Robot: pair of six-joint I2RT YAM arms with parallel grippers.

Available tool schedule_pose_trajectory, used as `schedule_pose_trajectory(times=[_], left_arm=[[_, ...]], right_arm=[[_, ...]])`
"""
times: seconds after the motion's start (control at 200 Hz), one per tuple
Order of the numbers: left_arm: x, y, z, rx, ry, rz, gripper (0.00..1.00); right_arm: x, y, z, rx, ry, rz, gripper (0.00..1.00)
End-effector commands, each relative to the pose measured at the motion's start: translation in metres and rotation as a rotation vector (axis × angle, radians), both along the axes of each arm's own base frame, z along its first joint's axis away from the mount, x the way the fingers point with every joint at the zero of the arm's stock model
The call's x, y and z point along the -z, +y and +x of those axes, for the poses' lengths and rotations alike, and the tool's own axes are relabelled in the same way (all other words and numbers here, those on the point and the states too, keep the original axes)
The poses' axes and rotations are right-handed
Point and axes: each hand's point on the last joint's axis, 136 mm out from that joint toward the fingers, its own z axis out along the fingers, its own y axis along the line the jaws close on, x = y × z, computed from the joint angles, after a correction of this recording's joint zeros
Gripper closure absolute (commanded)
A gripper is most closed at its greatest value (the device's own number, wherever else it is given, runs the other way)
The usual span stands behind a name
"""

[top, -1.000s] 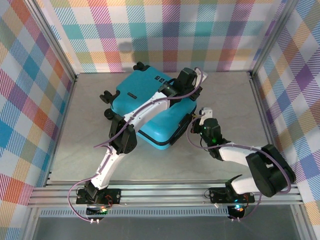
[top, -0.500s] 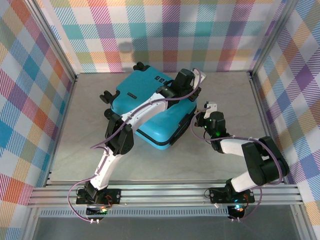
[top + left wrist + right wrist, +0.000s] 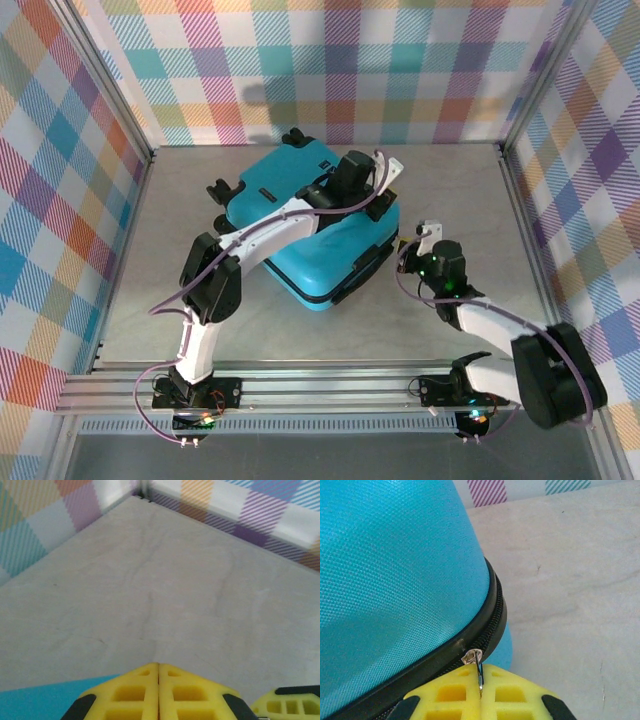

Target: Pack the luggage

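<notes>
Two arms reach up from the bottom of the top view to a turquoise hard-shell suitcase (image 3: 290, 225) lying lid-down at the centre of the grey bench (image 3: 460, 190). The left hand (image 3: 366, 190) is over its upper right part, the right hand (image 3: 404, 252) at its right edge.

In the left wrist view, the left hand (image 3: 158, 672) sits at bottom centre, yellow fingers pressed together on nothing, with turquoise shell at lower left.

In the right wrist view, the right hand (image 3: 481, 682) at bottom centre pinches a small silver zipper pull (image 3: 476, 661) on the black zipper seam (image 3: 492, 615) curving under the shell.
</notes>
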Motion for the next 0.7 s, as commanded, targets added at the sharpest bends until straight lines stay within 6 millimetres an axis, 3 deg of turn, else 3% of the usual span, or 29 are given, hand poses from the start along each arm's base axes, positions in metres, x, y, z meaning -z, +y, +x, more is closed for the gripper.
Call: schedule_pose_trajectory(times=[0.0,0.23,0.49,0.61,0.695], left_arm=[[0.091,0.04,-0.033,-0.024,0.249,0.212,0.93],[0.094,0.059,-0.059,-0.008,0.274,0.214,0.95],[0.083,0.083,-0.073,-0.057,0.256,0.2,0.97],[0.064,0.096,-0.074,-0.118,0.226,0.166,0.96],[0.042,0.108,-0.073,-0.175,0.192,0.131,0.88]], right_arm=[[-0.049,-0.008,-0.001,0.035,-0.151,0.048,1.0],[-0.038,0.026,-0.02,-0.1,-0.12,0.0,1.0],[-0.036,0.048,-0.032,-0.201,-0.12,-0.025,1.0],[-0.031,0.056,-0.031,-0.232,-0.107,-0.035,1.0],[-0.025,0.06,-0.03,-0.244,-0.09,-0.041,1.0]])
